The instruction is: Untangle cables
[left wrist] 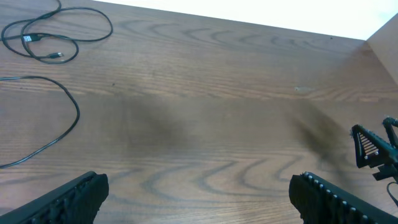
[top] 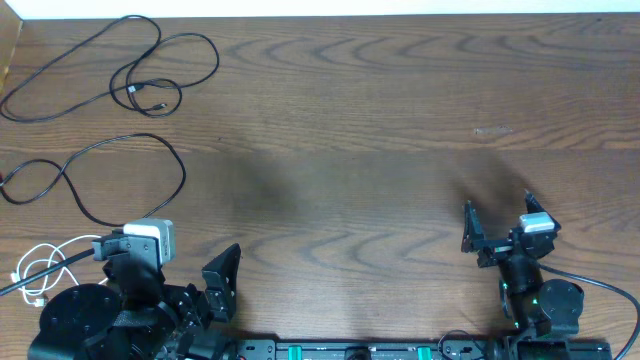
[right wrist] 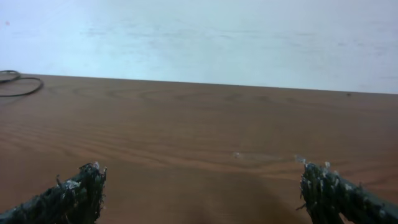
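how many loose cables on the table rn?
3, all at the left: a black cable looped in the far corner, a second black cable curving nearer, and a white cable beside the left arm's base, possibly partly hidden under it.

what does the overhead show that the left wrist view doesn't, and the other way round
Only overhead: the white cable beside the left arm. Only left wrist: the ridged pads of the open left gripper, close up. Both: the far black cable, the near black cable, the open right gripper and the table.
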Motion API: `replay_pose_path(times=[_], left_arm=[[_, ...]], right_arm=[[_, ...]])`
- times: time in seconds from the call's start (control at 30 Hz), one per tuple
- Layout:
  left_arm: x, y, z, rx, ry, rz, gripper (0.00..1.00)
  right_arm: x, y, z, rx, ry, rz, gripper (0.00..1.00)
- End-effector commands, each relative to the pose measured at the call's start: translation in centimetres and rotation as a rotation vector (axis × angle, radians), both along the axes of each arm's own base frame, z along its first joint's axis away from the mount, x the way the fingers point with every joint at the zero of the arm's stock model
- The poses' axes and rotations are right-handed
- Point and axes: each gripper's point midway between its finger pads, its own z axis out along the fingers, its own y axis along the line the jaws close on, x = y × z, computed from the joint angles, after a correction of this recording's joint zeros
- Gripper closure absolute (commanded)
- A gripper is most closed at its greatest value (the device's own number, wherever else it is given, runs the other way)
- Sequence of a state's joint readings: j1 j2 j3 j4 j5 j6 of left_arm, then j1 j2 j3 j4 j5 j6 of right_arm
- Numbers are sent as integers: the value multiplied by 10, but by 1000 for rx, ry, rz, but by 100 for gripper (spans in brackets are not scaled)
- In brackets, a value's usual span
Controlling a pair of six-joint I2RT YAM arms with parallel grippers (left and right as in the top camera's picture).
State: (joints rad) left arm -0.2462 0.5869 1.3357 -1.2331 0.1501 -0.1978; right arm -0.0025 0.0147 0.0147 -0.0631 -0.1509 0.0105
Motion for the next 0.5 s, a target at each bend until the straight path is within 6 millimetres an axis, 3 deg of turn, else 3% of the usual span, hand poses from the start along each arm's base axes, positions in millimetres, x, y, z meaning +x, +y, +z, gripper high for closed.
replay_pose_path(times=[0.0,0.47], left_arm=[[0,2,1,14,-7,1,2],[0,2,1,14,-7,2,2]], right_arm=[[1,-9,-1,-25,-11,-46,1],[1,-15,-5,-28,9,-82,1]])
